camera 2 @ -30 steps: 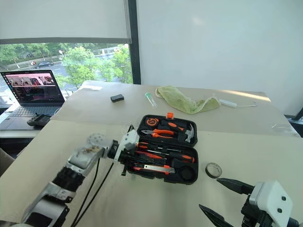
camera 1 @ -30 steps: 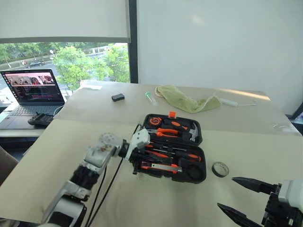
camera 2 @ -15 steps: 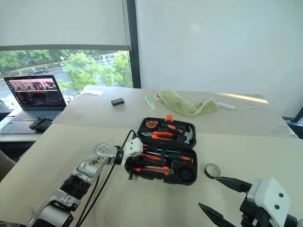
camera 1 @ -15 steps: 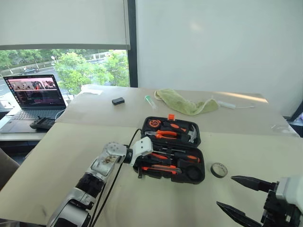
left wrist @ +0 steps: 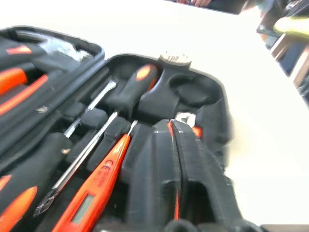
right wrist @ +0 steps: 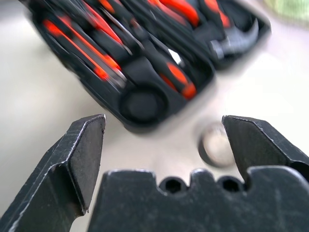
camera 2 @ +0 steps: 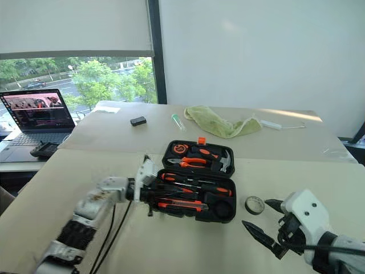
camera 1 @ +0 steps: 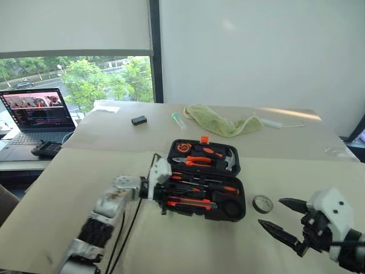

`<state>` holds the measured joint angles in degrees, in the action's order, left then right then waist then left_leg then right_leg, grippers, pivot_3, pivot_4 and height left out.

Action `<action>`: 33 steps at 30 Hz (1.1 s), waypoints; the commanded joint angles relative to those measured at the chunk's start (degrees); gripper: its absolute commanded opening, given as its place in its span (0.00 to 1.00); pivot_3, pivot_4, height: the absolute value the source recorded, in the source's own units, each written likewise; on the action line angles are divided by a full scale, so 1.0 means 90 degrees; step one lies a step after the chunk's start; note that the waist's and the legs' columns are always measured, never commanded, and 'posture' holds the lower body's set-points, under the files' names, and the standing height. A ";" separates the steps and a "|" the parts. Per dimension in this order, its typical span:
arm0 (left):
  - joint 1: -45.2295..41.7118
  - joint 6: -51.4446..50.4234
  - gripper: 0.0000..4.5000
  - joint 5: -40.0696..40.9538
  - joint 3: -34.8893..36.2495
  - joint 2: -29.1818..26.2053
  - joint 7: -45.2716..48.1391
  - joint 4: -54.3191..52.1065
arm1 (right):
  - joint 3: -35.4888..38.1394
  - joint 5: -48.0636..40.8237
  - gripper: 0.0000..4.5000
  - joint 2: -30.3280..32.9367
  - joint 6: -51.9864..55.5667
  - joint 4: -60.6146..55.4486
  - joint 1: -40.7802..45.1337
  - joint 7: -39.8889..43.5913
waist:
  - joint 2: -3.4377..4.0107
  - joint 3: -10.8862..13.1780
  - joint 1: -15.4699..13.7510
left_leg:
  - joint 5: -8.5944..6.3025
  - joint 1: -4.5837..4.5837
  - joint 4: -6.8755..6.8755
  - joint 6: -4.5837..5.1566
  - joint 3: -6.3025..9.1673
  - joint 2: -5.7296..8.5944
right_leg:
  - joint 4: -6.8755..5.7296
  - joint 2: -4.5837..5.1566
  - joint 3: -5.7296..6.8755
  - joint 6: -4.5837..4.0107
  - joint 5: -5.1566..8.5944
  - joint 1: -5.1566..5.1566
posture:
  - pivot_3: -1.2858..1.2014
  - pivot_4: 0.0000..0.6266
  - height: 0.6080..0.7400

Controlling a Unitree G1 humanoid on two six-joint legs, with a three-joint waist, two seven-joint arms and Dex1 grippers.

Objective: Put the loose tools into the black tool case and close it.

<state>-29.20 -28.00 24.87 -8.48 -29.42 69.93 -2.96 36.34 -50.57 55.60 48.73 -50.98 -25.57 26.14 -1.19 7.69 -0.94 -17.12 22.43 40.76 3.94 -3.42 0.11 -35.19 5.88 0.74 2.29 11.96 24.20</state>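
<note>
Our right gripper (camera 1: pixel 280 215) hangs low over the table (camera 1: pixel 51 188) at our right with its two black fingers spread wide, holding nothing, and our left gripper (left wrist: pixel 175 145) sits at the left end of the black tool case (camera 1: pixel 236 210), its fingers pressed almost together over the near row of slots; we cannot tell from the frames whether anything is pinched between them. The table is broad and pale, and the case lies open and flat near its middle, the lid half farther from us and the tray half nearer. In the lid half we see the hammer (camera 1: pixel 228 158), the orange-handled pliers (camera 1: pixel 201 162) and the round tape measure (camera 1: pixel 185 148), with a small orange latch (camera 1: pixel 204 138) standing up at the far edge. In the tray half lie two long screwdrivers (camera 1: pixel 212 188) with orange-and-black handles, the utility knife (camera 1: pixel 191 203) and, seen from our left wrist, a small orange screwdriver (left wrist: pixel 99 191) beside our fingers. A round empty slot (right wrist: pixel 143 105) shows at the tray's right end. The small grey tape ring (camera 1: pixel 263 203) lies on the table just right of the case, between it and our right gripper. Farther back we see a laptop (camera 1: pixel 35 112), a green cloth (camera 1: pixel 219 121) and a small black box (camera 1: pixel 138 120).
</note>
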 commanded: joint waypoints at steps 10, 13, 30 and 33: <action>0.0241 -0.1736 0.96 0.1760 0.0728 -0.1250 -0.0068 -0.2536 | -0.3086 0.0837 0.78 0.1262 0.1413 0.2539 0.3192 0.0288 | -0.0012 0.0033 -0.0003 | -0.0003 0.0005 0.0003 0.0006 -0.0005 0.0002 | 0.0019 -0.0030 -0.0003 -0.0001 0.0001 -0.0002 | 0.52 0.24 1.00; 0.0595 -0.1640 0.96 0.1763 0.0846 -0.1376 -0.0268 -0.2846 | -0.3707 0.1155 0.78 0.1238 0.1432 0.2894 0.3664 0.0560 | -0.0011 0.0034 0.0028 | -0.0002 0.0008 0.0003 0.0003 -0.0005 0.0001 | 0.0020 -0.0035 -0.0006 0.0000 0.0000 0.0001 | 0.52 0.24 1.00; 0.1863 -0.0774 0.97 0.1604 0.1184 -0.1720 -0.0542 -0.3120 | -0.4700 0.2717 0.01 0.0928 0.0417 0.3283 0.4470 0.1626 | -0.0005 0.0038 0.0018 | -0.0001 0.0006 0.0003 0.0000 -0.0006 0.0000 | 0.0018 -0.0036 -0.0003 0.0001 -0.0003 0.0002 | 0.52 0.24 1.00; 0.1849 -0.0872 0.97 0.1668 0.1253 -0.1741 -0.0671 -0.3114 | -0.4298 0.2313 0.01 0.1089 0.0496 0.2651 0.4436 0.2112 | 0.0007 0.0045 0.0025 | -0.0001 0.0006 0.0001 0.0000 -0.0006 -0.0001 | 0.0018 -0.0036 -0.0003 0.0001 -0.0003 0.0004 | 0.52 0.24 1.00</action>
<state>-12.47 -35.94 38.65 1.26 -44.65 64.60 -29.52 -6.66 -27.40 63.93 53.67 -22.26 13.80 42.47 -1.13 8.10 -0.71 -17.13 22.49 40.77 3.94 -3.47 0.10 -35.04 5.55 0.71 2.30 11.93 24.24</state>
